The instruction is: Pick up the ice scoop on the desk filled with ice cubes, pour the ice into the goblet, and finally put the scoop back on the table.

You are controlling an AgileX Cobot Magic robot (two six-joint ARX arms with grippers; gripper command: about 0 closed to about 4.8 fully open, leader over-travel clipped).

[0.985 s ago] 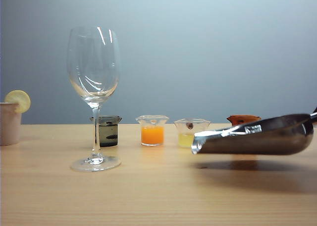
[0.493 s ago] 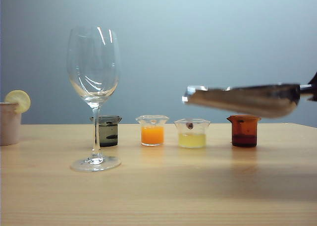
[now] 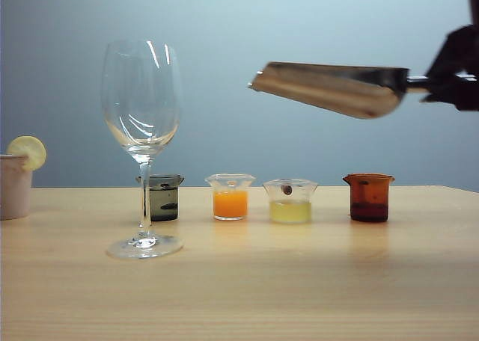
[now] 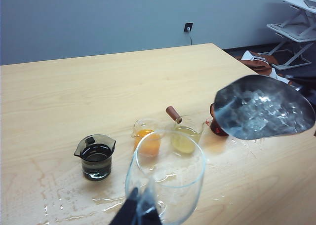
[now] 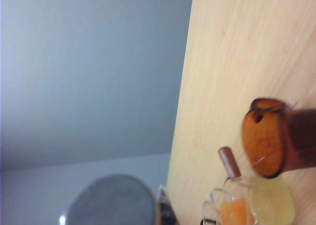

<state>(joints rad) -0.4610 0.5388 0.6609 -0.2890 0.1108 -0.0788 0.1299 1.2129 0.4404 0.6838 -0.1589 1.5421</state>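
Observation:
The ice scoop (image 3: 329, 88) hangs high above the small beakers, roughly level, its mouth pointing left toward the goblet (image 3: 142, 124). My right gripper (image 3: 447, 79) is shut on its short handle at the right edge. In the left wrist view the ice scoop (image 4: 232, 129) is full of ice cubes (image 4: 261, 111). The goblet's bowl is empty and it stands upright on the light-wood desk (image 3: 299, 281); its rim (image 4: 200, 153) lies close under the left wrist camera. My left gripper (image 4: 139, 214) shows only as dark tips by the glass, and it is shut on nothing.
Behind the goblet stands a row of beakers: dark (image 3: 162, 197), orange (image 3: 230, 197), yellow (image 3: 290, 200) and brown (image 3: 369, 197). A beige cup with a lemon slice (image 3: 15, 184) is at the far left. Water puddles (image 4: 98, 205) wet the wood near the goblet.
The scoop has risen from just above the table to well above the beakers and moved left toward the goblet. The goblet and beakers stayed put.

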